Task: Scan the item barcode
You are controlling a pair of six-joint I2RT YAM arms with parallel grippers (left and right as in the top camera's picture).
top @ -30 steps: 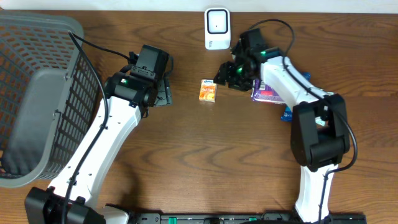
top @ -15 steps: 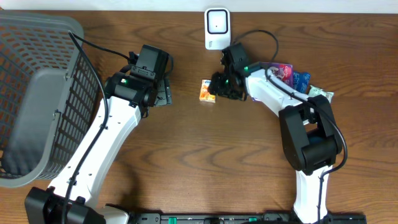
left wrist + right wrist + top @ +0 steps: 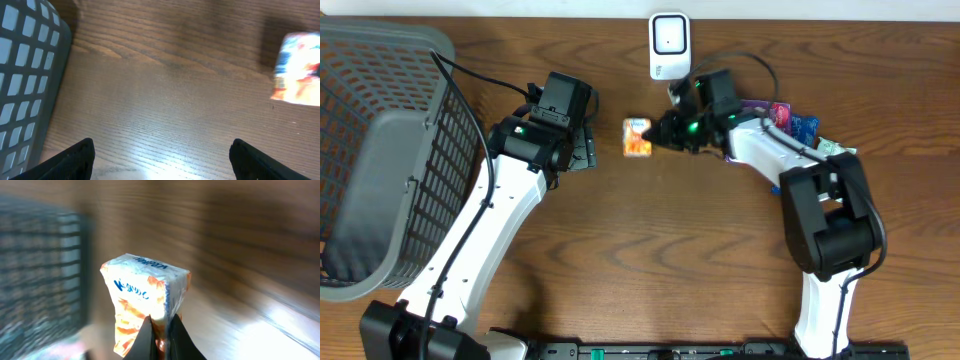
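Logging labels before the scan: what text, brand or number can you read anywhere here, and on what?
On the packet: two blue script words on its white part, too blurred to read; the orange print below it is blurred as well.
On the scanner: no marking that can be read.
On the pile of packs: coloured print, too small to read.
No barcode or number shows in any view.

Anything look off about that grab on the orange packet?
Yes: the right gripper holds the orange packet only by its bottom edge, so the wrapper puckers in at the pinch and the packet leans sideways. Nothing looks torn or spilled.
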